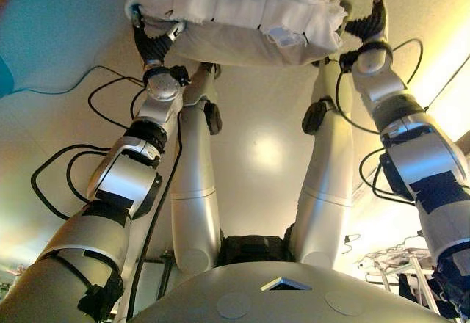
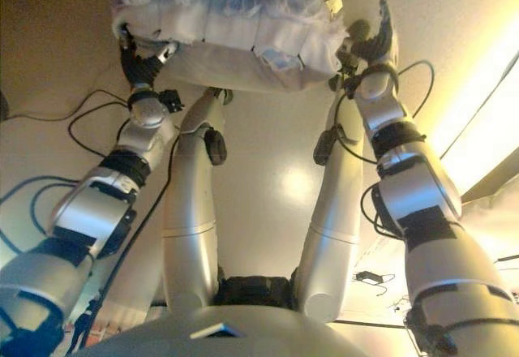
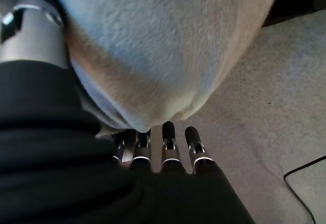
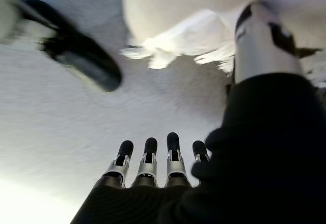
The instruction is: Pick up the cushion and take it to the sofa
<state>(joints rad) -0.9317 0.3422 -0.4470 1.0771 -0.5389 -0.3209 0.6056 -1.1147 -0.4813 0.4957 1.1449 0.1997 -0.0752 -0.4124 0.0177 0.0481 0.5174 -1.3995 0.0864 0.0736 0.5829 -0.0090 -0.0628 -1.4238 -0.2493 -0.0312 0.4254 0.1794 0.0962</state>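
Eye views: we reach for the cushion (image 1: 235,15) at 12 o'clock, left hand (image 1: 154,40) at its 9 o'clock end, right hand (image 1: 369,20) at its 3 o'clock end.
Left wrist: our fingers (image 3: 168,142) lie straight under the cushion (image 3: 163,46), open, not curled.
Right wrist: fingers (image 4: 147,158) straight, thumb against the fringe; floor (image 4: 61,147) beyond.
Doing it well: we judge steady inward pressure from both palms will keep it from slipping while we walk.

My arms were silver-grey with black bands; each hand (image 1: 154,44) (image 1: 371,22) had dark ribbed covers and dark-tipped silver fingers (image 4: 147,158).
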